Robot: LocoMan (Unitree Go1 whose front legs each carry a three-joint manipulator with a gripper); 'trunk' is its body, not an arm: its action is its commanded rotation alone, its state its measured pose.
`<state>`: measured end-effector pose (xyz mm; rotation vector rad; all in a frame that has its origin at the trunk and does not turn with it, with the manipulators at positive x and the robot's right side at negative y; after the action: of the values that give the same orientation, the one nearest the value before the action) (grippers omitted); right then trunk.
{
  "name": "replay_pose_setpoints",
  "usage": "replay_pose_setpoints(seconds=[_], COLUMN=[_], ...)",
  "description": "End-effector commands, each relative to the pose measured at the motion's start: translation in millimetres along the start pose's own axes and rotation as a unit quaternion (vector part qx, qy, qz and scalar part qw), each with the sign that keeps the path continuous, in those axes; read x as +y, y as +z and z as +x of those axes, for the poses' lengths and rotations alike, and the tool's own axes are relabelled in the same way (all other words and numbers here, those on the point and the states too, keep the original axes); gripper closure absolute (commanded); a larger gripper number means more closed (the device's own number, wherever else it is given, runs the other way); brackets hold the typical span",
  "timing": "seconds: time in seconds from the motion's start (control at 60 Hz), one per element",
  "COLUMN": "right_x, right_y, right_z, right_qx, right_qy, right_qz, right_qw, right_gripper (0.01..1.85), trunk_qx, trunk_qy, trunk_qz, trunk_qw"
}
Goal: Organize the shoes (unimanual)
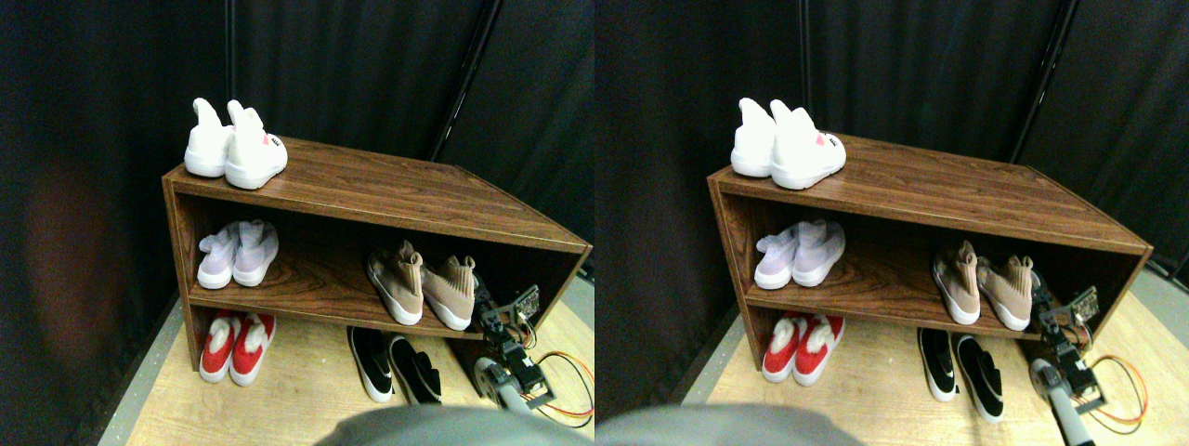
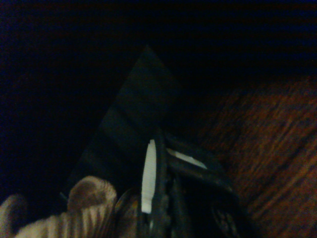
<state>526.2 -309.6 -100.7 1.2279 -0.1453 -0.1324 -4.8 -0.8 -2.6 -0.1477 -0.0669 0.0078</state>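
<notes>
Two tan knit high shoes point(image 1: 423, 283) stand side by side on the right of the middle board of the wooden shelf unit point(image 1: 372, 190). My right gripper point(image 1: 480, 297) reaches into that compartment right beside the right tan shoe; whether it touches is unclear. In the dark wrist view the tan shoe's knit collar point(image 2: 84, 208) lies close against the dark jaw frame, with the wooden board point(image 2: 277, 163) beyond. Two black low slip-ons point(image 1: 395, 364) sit on the floor under the shelf, to the left of my arm point(image 1: 509, 358).
A white pair point(image 1: 232, 144) stands on the shelf's top at the left. A pale lilac pair point(image 1: 237, 253) is on the middle board's left, and a red pair point(image 1: 237, 346) on the floor below it. Dark curtains stand behind. Wires point(image 1: 567, 381) loop by my arm.
</notes>
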Motion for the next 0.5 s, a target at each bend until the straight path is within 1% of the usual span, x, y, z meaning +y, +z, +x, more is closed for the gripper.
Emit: replay_pose_setpoints(seconds=[0.017, 0.05, 0.1, 0.133, 0.167, 0.233, 0.333, 0.417, 0.5], right_x=[1.1, 2.7, 6.3, 7.6, 9.2, 9.7, 12.4, 15.0, 15.6], right_y=[-8.5, -11.1, -15.1, -17.6, -21.2, -24.7, -30.8, -35.4, -38.4], right_z=[-6.7, -8.3, -12.7, -13.2, -15.2, -16.3, -20.3, -24.7, -25.1], right_qx=[0.022, 0.029, 0.024, 0.037, 0.031, 0.036, 0.028, 0.030, 0.040], right_qy=[-0.007, -0.004, -0.020, -0.015, -0.021, -0.020, -0.013, -0.012, -0.011], right_qz=[-0.001, -0.002, 0.010, 0.011, 0.029, 0.038, 0.030, 0.041, 0.033], right_qw=[1.000, 1.000, 0.999, 0.999, 0.999, 0.998, 0.999, 0.999, 0.999], right_gripper=[1.80, 1.80, 1.80, 1.80, 1.80, 1.80, 1.80, 1.80, 1.80], trunk_qx=[0.0117, 0.0117, 0.0115, 0.0111, 0.0111, 0.0109, 0.0105, 0.0095, 0.0097], trunk_qy=[0.012, 0.013, 0.014, 0.015, 0.016, 0.017, 0.018, 0.018, 0.018], trunk_qz=[-0.004, -0.005, -0.007, -0.008, -0.009, -0.011, -0.012, -0.013, -0.013], trunk_qw=[0.9999, 0.9998, 0.9998, 0.9998, 0.9998, 0.9997, 0.9997, 0.9997, 0.9997])
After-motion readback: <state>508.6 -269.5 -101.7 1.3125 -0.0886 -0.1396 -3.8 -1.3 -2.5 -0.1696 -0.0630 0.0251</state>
